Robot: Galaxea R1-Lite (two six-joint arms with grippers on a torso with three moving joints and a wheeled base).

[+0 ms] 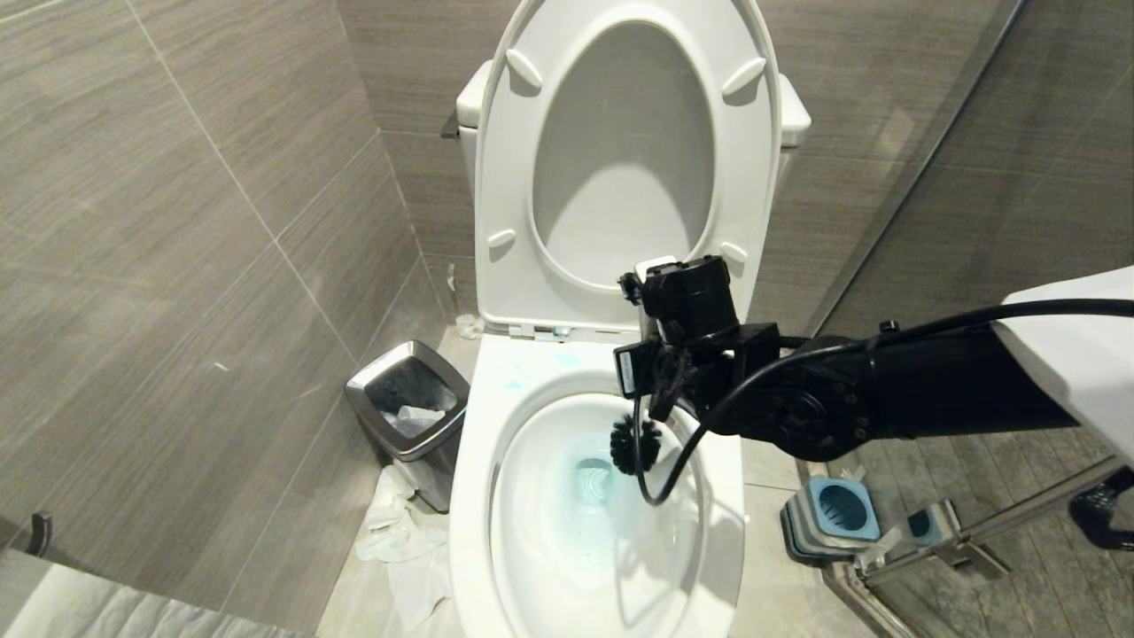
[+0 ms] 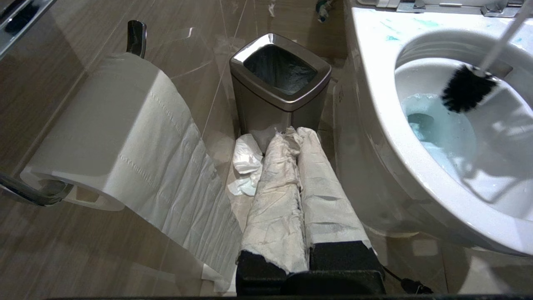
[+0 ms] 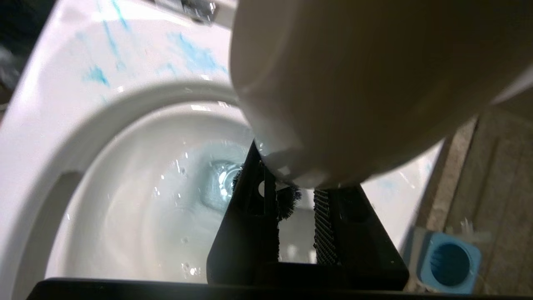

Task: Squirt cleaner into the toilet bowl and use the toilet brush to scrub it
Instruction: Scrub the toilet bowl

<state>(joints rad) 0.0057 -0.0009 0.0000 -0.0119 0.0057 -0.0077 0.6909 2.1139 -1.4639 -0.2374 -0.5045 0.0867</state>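
**Brush head down inside the bowl**

The toilet brush, dark bristles on a thin pale handle, hangs inside the glossy white toilet bowl just above blue-tinted water, at about 2 o'clock of the drain. The right end effector is clamped on its handle. Turquoise cleaner smears the rim; the right wrist view shows this best, though the brush's rounded white tip blocks much of it. The left wrist view alone shows the left end effector, paper-wrapped fingers together, near a steel-rimmed bin and toilet roll. A blue holder stands at the bowl's 3 o'clock.

Toilet bowl centre, bin on its left, brush holder on floor to its right.
Toilet brush head inside bowl, above the water; lid up behind; crumpled paper on floor btwn bin & bowl.
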